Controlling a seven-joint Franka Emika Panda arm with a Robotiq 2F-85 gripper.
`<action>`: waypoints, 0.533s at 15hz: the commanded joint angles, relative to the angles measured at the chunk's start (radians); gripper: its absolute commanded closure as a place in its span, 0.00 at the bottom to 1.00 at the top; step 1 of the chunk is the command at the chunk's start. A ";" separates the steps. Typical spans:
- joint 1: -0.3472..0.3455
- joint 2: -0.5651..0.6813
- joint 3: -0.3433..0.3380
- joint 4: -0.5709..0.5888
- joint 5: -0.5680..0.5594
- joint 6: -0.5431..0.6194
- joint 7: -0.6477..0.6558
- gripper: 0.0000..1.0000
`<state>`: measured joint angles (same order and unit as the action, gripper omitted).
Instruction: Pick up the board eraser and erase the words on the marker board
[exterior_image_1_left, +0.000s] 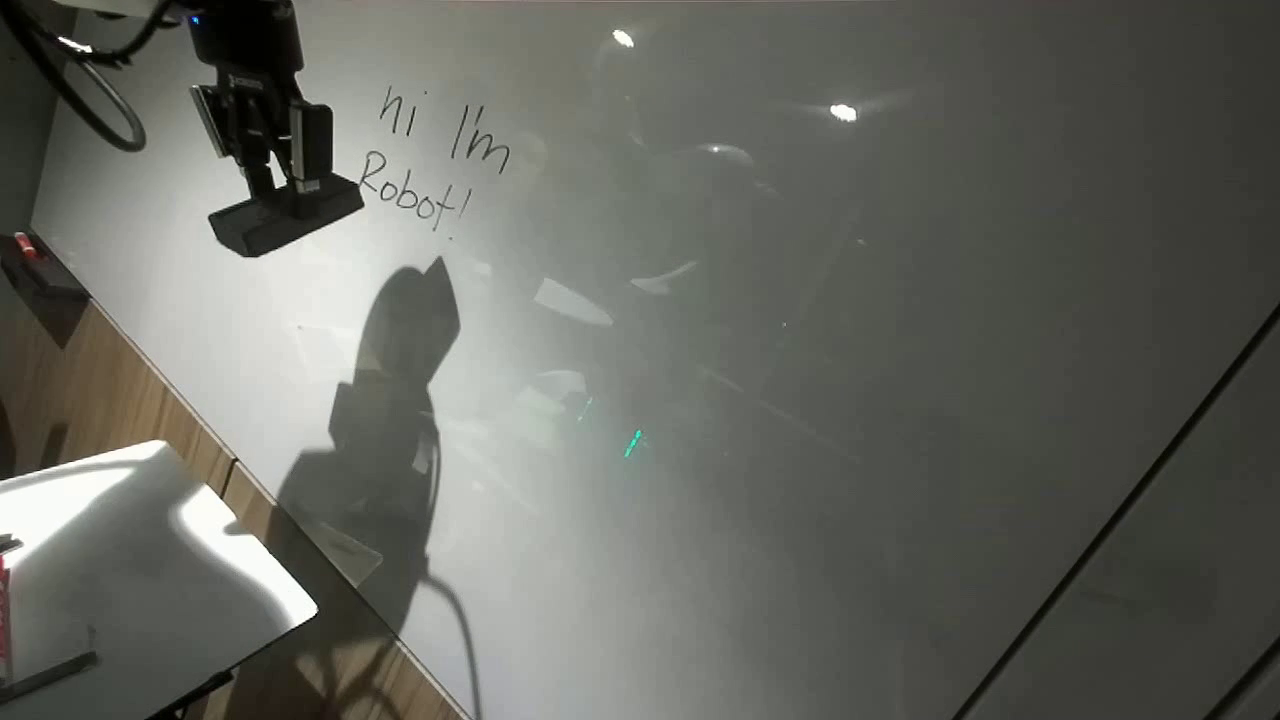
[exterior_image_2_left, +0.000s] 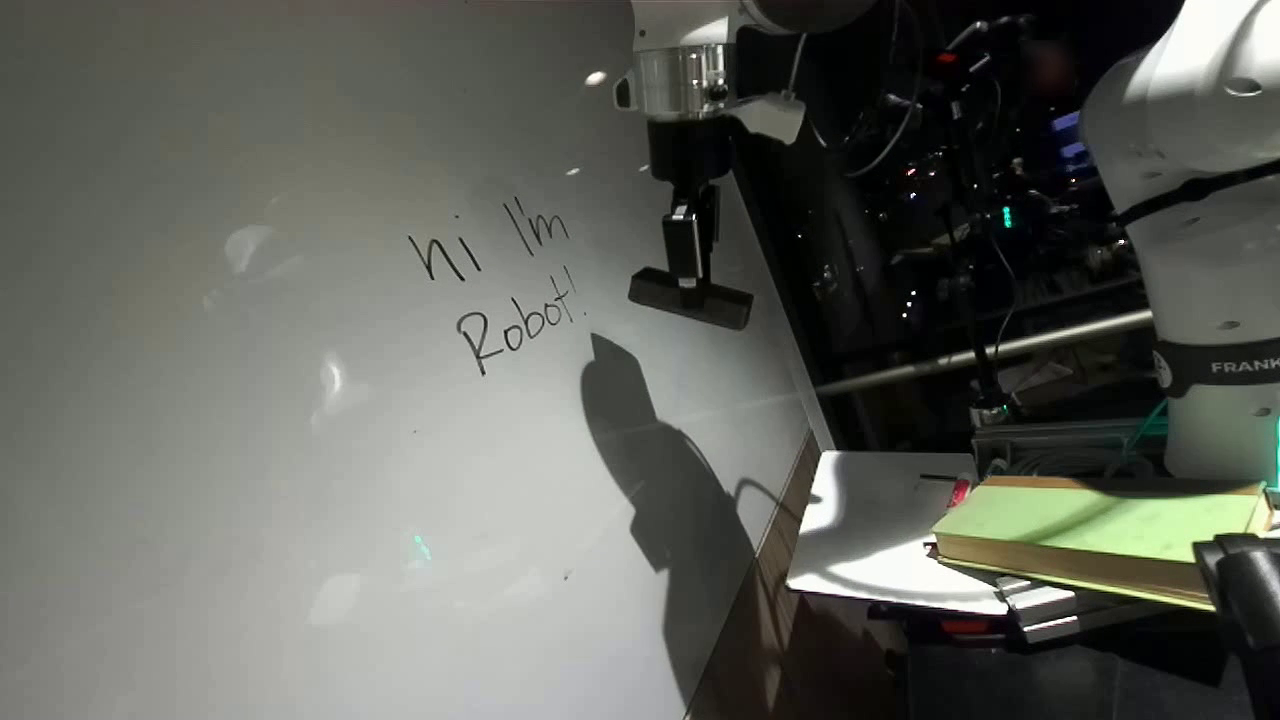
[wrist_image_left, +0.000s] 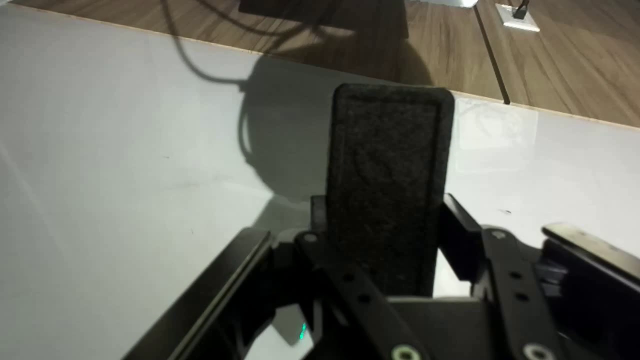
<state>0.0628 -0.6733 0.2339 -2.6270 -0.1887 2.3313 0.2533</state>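
Wrist view, lower half of the frame: the end effector (wrist_image_left: 387, 225) is grasping the board eraser (wrist_image_left: 390, 150), clamping it across its long sides, so I am judging the pick-up part finished. Behind it, the marker board (wrist_image_left: 125, 150) is filling most of the frame. In an exterior view, the eraser is hanging tilted at upper left, appearing just beside the words (exterior_image_1_left: 430, 165). In an exterior view, bright board is showing between the eraser and a dark shadow (exterior_image_2_left: 680, 500) falling below it, so I am guessing that it is not touching the surface yet. Both handwritten lines, "hi I'm Robot!", are standing whole in both exterior views; the erasing is therefore looking wholly undone, with pressing the eraser on and wiping remaining. Farther from the eraser, the white tabletop (exterior_image_1_left: 150, 560) is occupying the lower left of the frame.
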 joint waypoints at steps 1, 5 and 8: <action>-0.021 0.039 0.023 0.029 0.002 0.003 0.044 0.70; -0.058 0.118 0.000 0.084 -0.008 0.028 0.045 0.70; -0.078 0.184 -0.006 0.135 -0.008 0.043 0.047 0.70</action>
<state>0.0002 -0.5718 0.2389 -2.5596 -0.1898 2.3537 0.2916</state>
